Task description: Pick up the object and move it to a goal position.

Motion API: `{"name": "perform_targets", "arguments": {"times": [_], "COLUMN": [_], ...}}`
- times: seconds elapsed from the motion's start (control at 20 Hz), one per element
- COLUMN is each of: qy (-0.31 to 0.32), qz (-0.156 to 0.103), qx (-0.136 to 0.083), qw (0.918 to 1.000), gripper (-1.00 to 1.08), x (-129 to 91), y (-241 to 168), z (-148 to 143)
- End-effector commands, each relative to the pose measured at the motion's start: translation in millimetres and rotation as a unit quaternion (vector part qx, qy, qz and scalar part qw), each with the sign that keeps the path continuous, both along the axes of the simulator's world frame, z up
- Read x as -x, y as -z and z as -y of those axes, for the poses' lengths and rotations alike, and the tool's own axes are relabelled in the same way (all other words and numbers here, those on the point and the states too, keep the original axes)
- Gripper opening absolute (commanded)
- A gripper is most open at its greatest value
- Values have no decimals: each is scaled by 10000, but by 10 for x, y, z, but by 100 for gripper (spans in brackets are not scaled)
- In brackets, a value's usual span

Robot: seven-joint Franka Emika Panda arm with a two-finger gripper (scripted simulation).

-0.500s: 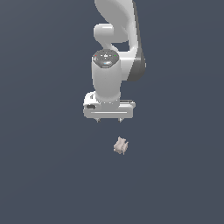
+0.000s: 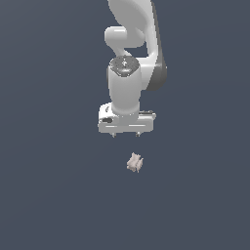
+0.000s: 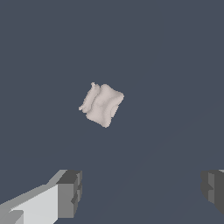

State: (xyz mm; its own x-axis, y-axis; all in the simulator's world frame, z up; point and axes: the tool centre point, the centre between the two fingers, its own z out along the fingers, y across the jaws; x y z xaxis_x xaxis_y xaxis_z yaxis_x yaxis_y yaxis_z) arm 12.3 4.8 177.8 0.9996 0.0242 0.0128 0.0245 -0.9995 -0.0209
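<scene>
Flat dark slate-blue surface fills both views, nothing on it but the object (image 2: 135, 162), a small lumpy pale pinkish-beige chunk lying apart from the arm. White gripper (image 2: 125, 135) points down and hangs above the chunk, offset slightly toward the exterior view's left, no contact. Jaws spread wide: in the wrist view the two grey fingertips (image 3: 70, 192) sit far apart, holding nothing.
</scene>
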Motion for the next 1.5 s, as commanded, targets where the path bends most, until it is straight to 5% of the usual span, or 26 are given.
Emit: {"name": "perform_targets", "arguments": {"times": [0.0,0.9,1.45], "qy": [-81,681,1830], "qz": [7,-33,-76], "qx": [-16,-7,46], "qw": [10000,9977,9831], "gripper": [100,100,100], "x": [-3,-214,-498], "y": [0,234,638], "z": [-54,-157,-343]}}
